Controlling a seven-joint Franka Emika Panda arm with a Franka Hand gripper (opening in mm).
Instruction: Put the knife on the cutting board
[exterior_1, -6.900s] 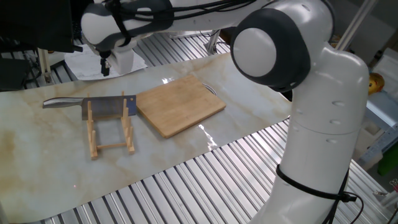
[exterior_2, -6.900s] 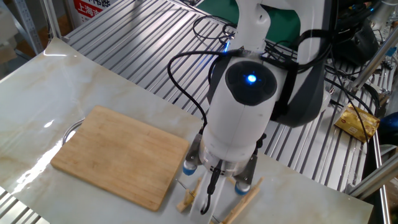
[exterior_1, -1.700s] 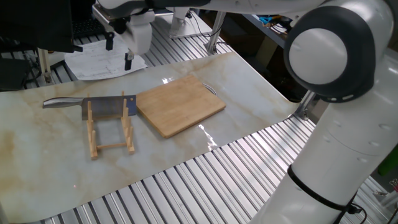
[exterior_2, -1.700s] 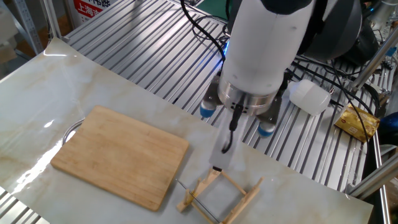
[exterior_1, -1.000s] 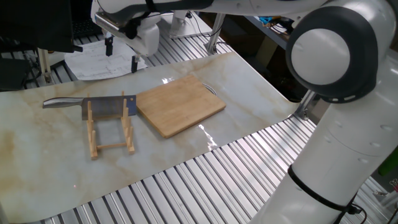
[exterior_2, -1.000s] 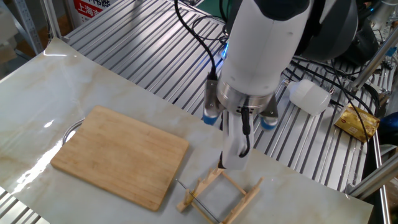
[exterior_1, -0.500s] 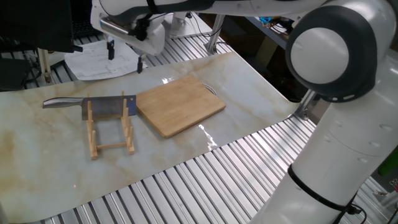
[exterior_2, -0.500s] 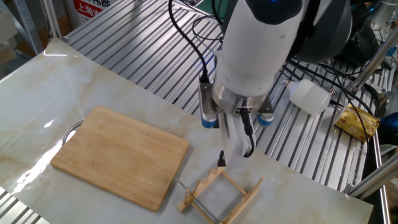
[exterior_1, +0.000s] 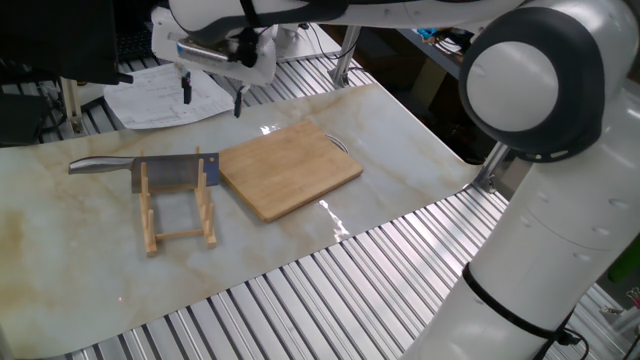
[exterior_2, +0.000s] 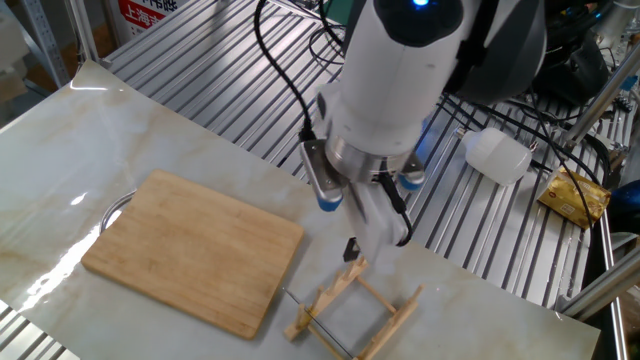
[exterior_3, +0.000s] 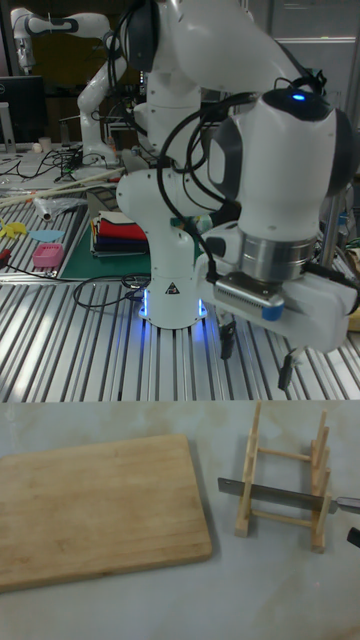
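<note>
The knife (exterior_1: 168, 173), a grey cleaver with a silver handle, lies on edge across the wooden peg rack (exterior_1: 180, 208). In the tall fixed view its blade (exterior_3: 272, 491) spans the rack's posts. To the rack's right lies the bare cutting board (exterior_1: 290, 170), (exterior_2: 190, 250), (exterior_3: 100, 505). My gripper (exterior_1: 211, 96) hangs open and empty in the air behind the rack and board, fingers well apart. The tall fixed view shows the gripper (exterior_3: 255, 374) above the slatted surface, behind the rack. One black fingertip (exterior_2: 350, 247) shows just above the rack in the other fixed view.
Papers (exterior_1: 150, 100) lie on the metal slats behind the marble top. A white bottle (exterior_2: 495, 155) and a yellow packet (exterior_2: 575, 195) sit on the slats by the robot base. The board's metal loop (exterior_1: 340, 144) faces the table's far edge.
The gripper has shifted toward the board side, turned about its axis and opened. Knife, rack and board have not moved.
</note>
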